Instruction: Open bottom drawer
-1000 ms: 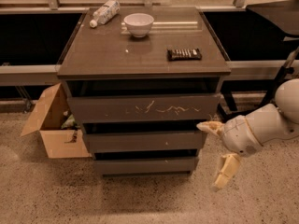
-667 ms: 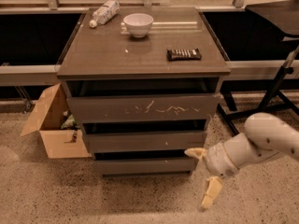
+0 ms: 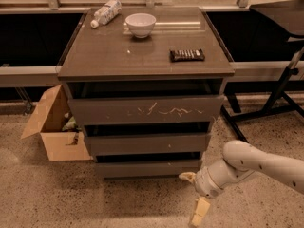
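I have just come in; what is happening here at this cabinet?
A robot arm is set to open the bottom drawer of a dark cabinet. Its pincer is open, low near the floor, at the end of the drawer front nearest the arm; whether the upper finger touches it, I cannot tell. The drawer looks closed. A bowl, a bottle and a dark bar lie on top.

The claw, fingers spread, hangs low by the right end of the bottom drawer.
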### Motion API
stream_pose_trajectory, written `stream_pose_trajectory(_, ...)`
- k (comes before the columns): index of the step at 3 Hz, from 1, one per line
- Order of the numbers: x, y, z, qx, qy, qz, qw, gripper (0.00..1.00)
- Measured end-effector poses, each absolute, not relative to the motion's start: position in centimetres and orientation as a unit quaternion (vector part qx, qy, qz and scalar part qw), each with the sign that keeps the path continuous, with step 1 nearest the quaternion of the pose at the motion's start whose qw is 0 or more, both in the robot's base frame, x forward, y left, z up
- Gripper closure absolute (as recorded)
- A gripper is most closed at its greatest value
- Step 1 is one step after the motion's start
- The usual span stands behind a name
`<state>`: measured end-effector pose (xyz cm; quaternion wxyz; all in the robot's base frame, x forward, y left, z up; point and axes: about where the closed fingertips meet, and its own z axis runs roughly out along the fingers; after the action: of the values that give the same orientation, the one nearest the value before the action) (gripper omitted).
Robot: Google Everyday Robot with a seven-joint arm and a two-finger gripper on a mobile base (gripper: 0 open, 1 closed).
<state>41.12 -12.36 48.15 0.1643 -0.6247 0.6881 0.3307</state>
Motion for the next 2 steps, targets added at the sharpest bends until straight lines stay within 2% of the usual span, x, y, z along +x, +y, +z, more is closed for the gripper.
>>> stream_pose_trajectory(1,41.1,-12.4,48.2,-0.625,0.688,0.331,0.164,0.00)
stream_pose_trajectory(2,44.2,-14.3,43.0,-0.622,0.706,0.302,0.156,0.00)
